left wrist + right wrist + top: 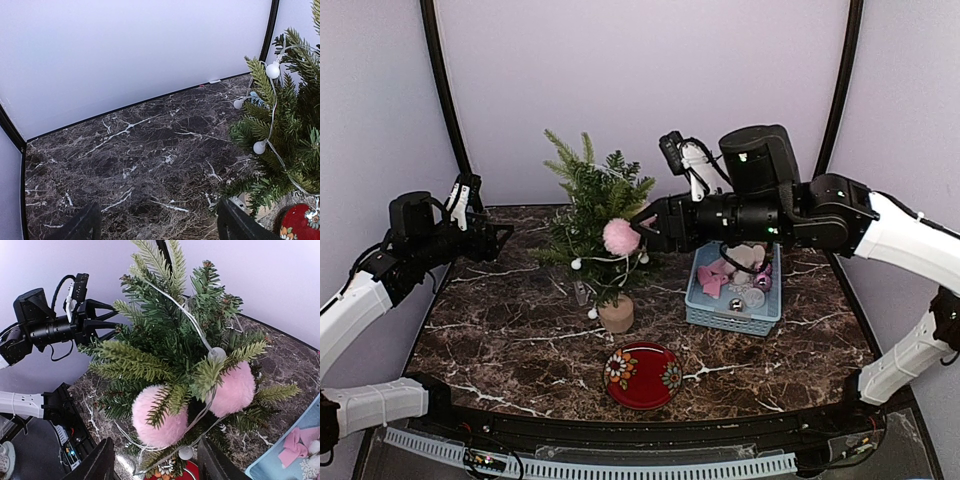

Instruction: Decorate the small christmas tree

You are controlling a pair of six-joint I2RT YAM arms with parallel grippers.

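Observation:
The small christmas tree stands mid-table on its light-wood stump, wound with a string of white bulbs. A fluffy pink pom-pom sits in its right-hand branches. The right wrist view shows two such pom-poms, one close ahead and another further right, both tucked among the needles. My right gripper is open just short of the nearer pom-pom, its fingers either side without touching it. My left gripper hovers open and empty over the marble left of the tree.
A light blue basket holding pink and silver ornaments stands right of the tree. A red flowered plate lies in front of the stump. Purple walls with black corner posts close in the back and sides.

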